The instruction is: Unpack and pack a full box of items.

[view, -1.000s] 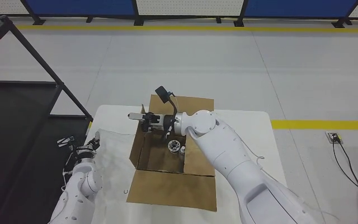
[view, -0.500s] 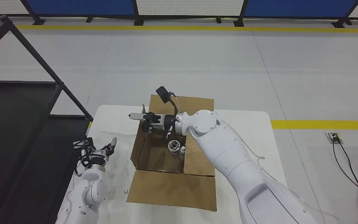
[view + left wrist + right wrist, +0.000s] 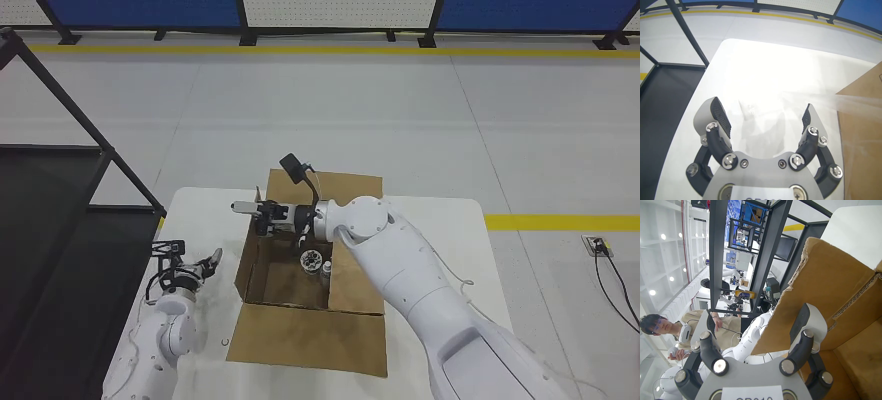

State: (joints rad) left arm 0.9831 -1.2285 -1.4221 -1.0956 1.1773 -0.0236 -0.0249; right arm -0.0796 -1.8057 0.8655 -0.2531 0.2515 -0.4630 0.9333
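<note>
An open cardboard box stands mid-table with its flaps spread. Inside it lies a small white round item. My right gripper is at the box's far left corner, open. In the right wrist view the right gripper straddles a raised cardboard flap, one finger inside the box and the other outside. My left gripper hovers open over the table to the left of the box. In the left wrist view the left gripper has nothing between its fingers, above a clear plastic sheet.
The white table has bare room to the right of the box. A black metal rack stands just off the table's left edge. The box's corner lies close beside the left gripper.
My left gripper has swung from the table's left edge toward the box. The right arm has stayed at the box's corner.
</note>
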